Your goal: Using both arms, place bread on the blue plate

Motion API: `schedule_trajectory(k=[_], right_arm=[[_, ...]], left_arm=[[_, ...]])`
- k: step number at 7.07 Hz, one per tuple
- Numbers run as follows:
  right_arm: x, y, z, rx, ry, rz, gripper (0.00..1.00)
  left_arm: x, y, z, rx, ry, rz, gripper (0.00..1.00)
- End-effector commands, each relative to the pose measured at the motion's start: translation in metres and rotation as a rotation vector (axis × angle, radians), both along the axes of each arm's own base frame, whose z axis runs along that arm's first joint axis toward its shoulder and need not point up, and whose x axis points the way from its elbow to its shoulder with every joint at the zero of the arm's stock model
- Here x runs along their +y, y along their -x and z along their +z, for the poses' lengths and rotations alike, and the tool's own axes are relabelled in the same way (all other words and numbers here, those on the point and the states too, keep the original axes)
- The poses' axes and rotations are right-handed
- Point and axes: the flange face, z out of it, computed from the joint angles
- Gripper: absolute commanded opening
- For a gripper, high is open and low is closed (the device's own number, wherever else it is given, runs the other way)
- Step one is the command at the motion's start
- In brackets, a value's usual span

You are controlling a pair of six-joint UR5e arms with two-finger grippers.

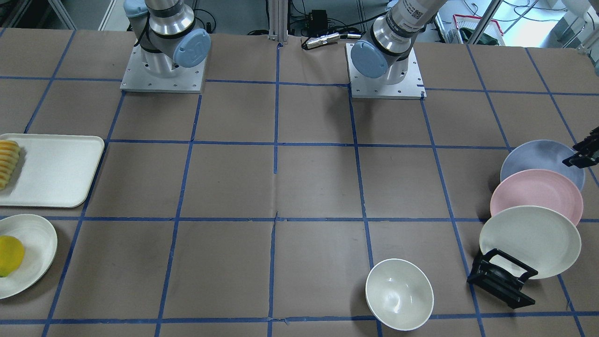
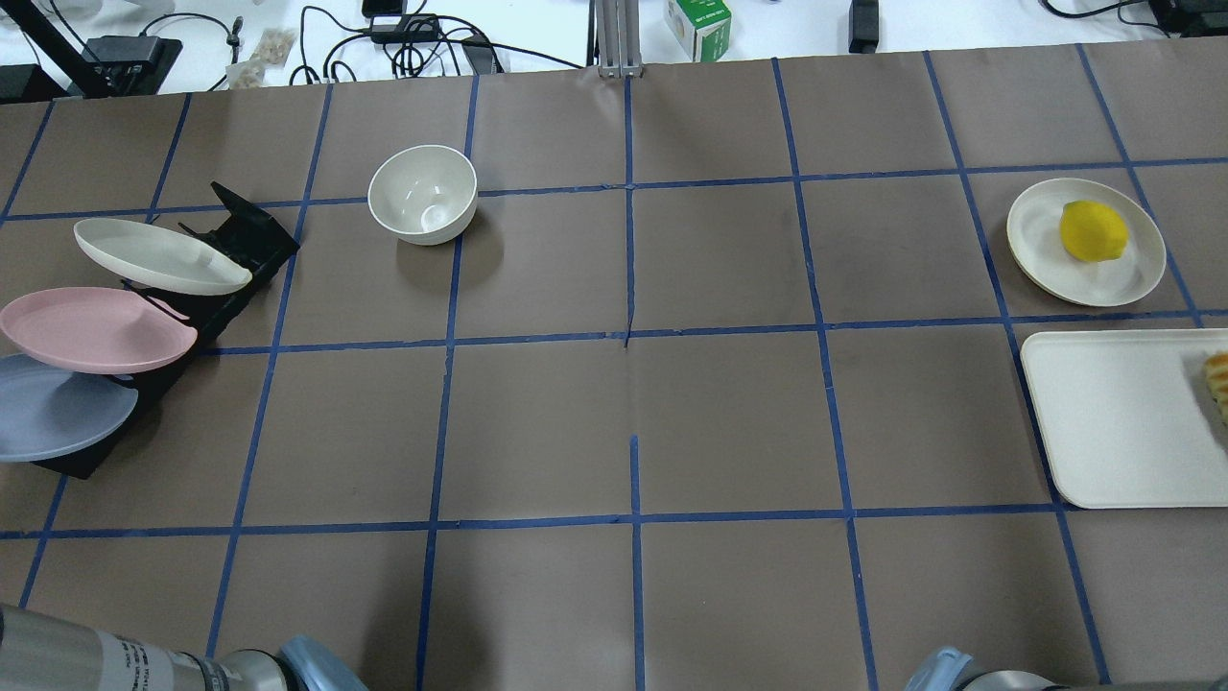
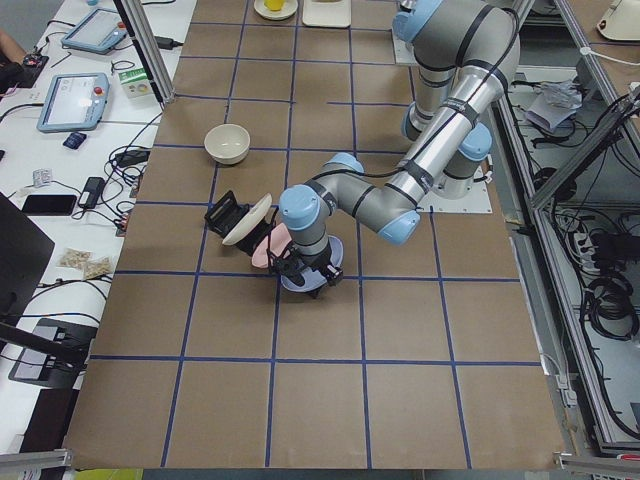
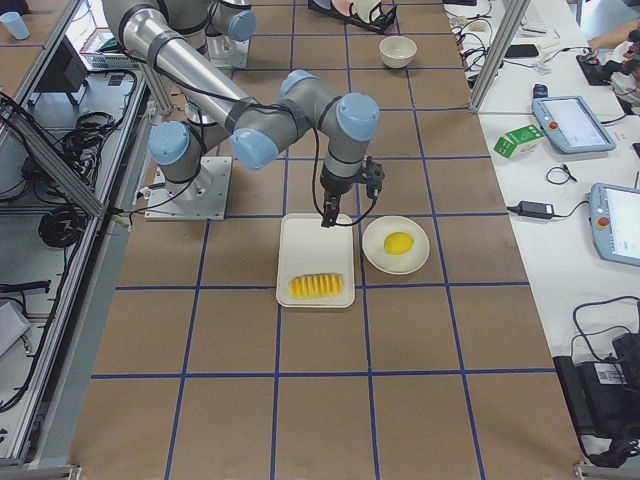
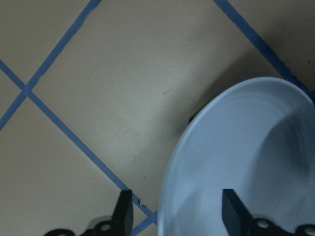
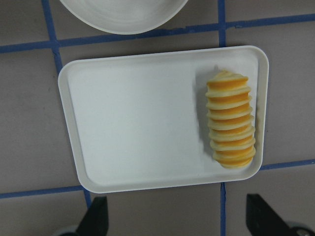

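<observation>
The bread (image 6: 230,119), a ribbed yellow-orange loaf, lies along one end of a white tray (image 6: 138,123); it also shows in the front view (image 1: 7,164). My right gripper (image 6: 179,221) is open and empty above the tray's edge, well above the bread (image 4: 320,287). The blue plate (image 1: 538,159) leans in a black rack as the end plate nearest the robot. My left gripper (image 5: 177,216) is open at the blue plate (image 5: 246,162), one finger outside its rim and one over its inside. I cannot tell if it touches the plate.
A pink plate (image 1: 538,196) and a cream plate (image 1: 531,241) lean in the same black rack (image 1: 500,278). A white bowl (image 1: 399,294) stands near the rack. A yellow lemon (image 2: 1092,231) sits on a cream plate (image 2: 1036,230) beside the tray (image 2: 1113,422).
</observation>
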Motion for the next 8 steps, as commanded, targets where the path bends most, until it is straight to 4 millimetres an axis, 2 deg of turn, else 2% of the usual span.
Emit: schedule_trajectory(k=[1, 2, 4, 6, 7, 8], right_arm=[[-0.005, 0.026, -0.043, 0.012, 0.005, -0.002, 1.0], [-0.006, 0.03, -0.065, 0.024, 0.02, 0.033, 1.0], [0.013, 0.063, -0.107, 0.018, 0.04, 0.039, 1.0], [0.009, 0.07, -0.135, 0.042, 0.052, 0.049, 1.0], [0.004, 0.076, -0.152, 0.047, 0.056, 0.05, 1.0], [0.001, 0.08, -0.16, 0.056, 0.061, 0.084, 1.0]], left_arm=[[0.002, 0.002, -0.006, 0.016, -0.012, 0.0, 0.3], [0.006, 0.004, -0.011, 0.024, -0.02, 0.0, 0.29], [0.012, -0.002, -0.01, 0.026, -0.018, 0.01, 0.21], [0.014, -0.005, -0.007, 0.028, -0.013, -0.017, 0.16], [0.012, -0.006, -0.002, 0.022, -0.008, -0.02, 0.07], [0.014, -0.005, 0.002, 0.022, -0.006, -0.021, 0.04]])
